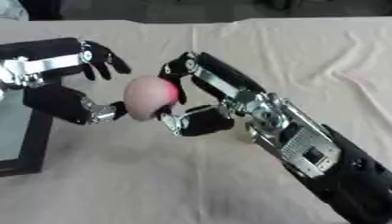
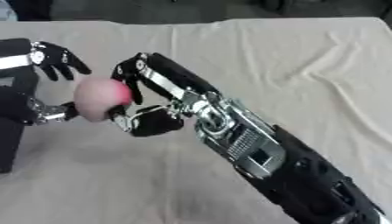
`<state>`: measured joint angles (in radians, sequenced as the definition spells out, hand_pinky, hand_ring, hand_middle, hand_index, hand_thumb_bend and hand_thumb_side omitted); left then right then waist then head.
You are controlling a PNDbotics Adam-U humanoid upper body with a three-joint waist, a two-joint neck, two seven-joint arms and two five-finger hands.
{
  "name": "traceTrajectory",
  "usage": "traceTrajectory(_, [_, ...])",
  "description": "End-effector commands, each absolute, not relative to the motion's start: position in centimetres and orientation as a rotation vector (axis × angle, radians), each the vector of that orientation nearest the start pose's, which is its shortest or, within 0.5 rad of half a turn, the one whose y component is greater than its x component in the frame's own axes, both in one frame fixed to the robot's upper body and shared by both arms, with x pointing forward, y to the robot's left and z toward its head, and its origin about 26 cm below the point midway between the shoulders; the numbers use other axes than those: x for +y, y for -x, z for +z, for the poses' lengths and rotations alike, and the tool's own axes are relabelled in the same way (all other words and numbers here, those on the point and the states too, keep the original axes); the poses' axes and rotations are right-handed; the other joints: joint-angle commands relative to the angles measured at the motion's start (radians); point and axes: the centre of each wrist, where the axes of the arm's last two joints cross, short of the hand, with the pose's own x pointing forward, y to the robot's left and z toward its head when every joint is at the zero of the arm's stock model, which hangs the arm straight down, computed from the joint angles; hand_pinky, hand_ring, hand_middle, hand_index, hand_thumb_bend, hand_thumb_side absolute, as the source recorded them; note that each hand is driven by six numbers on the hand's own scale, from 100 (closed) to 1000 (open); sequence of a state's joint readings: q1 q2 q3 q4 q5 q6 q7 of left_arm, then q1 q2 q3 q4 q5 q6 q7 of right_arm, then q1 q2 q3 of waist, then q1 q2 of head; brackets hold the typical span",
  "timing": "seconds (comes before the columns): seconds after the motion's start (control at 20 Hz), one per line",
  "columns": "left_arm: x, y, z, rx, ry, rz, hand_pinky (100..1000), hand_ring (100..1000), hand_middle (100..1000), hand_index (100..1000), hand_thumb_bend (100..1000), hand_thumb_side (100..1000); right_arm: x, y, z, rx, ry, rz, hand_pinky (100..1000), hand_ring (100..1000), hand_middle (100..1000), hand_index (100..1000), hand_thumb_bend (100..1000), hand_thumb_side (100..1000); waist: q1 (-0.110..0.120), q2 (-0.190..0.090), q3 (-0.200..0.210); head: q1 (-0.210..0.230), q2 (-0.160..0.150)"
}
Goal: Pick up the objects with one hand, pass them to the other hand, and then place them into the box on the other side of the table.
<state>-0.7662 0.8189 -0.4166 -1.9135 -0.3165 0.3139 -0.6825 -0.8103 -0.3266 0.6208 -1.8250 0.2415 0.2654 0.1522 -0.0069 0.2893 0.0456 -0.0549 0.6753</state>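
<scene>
A round pink and peach-coloured ball (image 1: 148, 97) hangs above the table, left of centre. My right hand (image 1: 218, 87) comes in from the lower right and is shut on the ball, with fingers over its top right and the thumb beneath. My left hand (image 1: 61, 105) faces it from the left and is open. Its fingers (image 1: 103, 59) spread above the ball's left side, and its thumb tip lies against the ball's lower left edge. The right eye view shows the same ball (image 2: 99, 104) between both hands.
A black-framed box (image 1: 38, 148) with a pale grey inside sits at the left edge, partly under my left hand. A wrinkled beige cloth (image 1: 306, 57) covers the table. My right forearm (image 1: 321, 153) crosses the lower right.
</scene>
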Motion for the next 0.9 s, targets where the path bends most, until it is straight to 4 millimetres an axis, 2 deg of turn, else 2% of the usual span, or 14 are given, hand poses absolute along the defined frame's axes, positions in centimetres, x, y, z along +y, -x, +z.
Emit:
traceTrajectory(0.05, [21.5, -31.3, 31.0, -1.532, -0.545, -1.721, 749, 772, 808, 875, 445, 628, -7.3, -30.4, 24.8, -2.129, 0.069, 1.353, 806, 608, 265, 494, 100, 100, 0.004, -0.026, 0.001, -0.003, 0.001])
traceTrajectory(0.4, [21.8, -30.9, 31.1, -1.526, -0.527, -1.745, 754, 777, 810, 872, 450, 621, -7.4, -30.4, 24.7, -2.132, 0.076, 1.333, 800, 599, 259, 488, 100, 100, 0.002, -0.023, 0.001, -0.011, 0.002])
traceTrajectory(0.9, [23.6, -30.2, 31.7, -1.488, -0.538, -1.759, 764, 785, 814, 873, 474, 642, -7.7, -30.0, 24.9, -2.164, 0.061, 1.283, 792, 590, 262, 481, 100, 100, 0.001, -0.023, 0.004, -0.021, 0.004])
